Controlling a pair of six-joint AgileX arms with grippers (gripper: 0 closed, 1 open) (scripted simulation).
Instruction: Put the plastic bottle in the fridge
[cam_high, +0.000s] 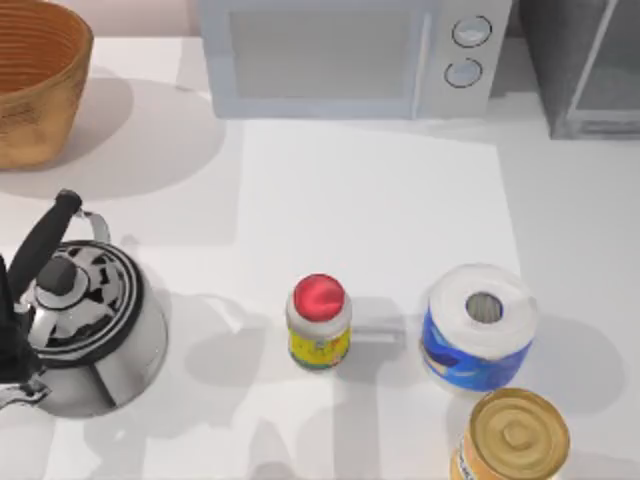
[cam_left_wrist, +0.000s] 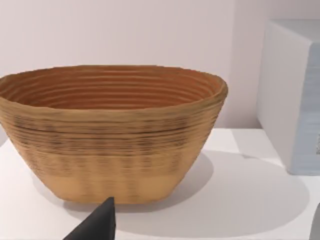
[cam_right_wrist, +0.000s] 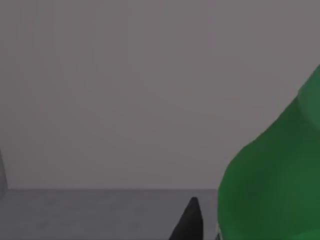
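The plastic bottle, bright green and translucent, looms tilted and very close in the right wrist view. My right gripper is shut on it. One dark fingertip shows beside the bottle, and the other is hidden behind it. A flat grey wall and a darker grey floor lie behind them. The fridge, dark grey with a pale framed door panel, stands at the table's back right corner. My left gripper hangs open in front of the basket, holding nothing.
A white microwave stands at the back centre and a wicker basket at the back left. A steel kettle, a red-capped jar, a paper roll and a tin can stand along the front.
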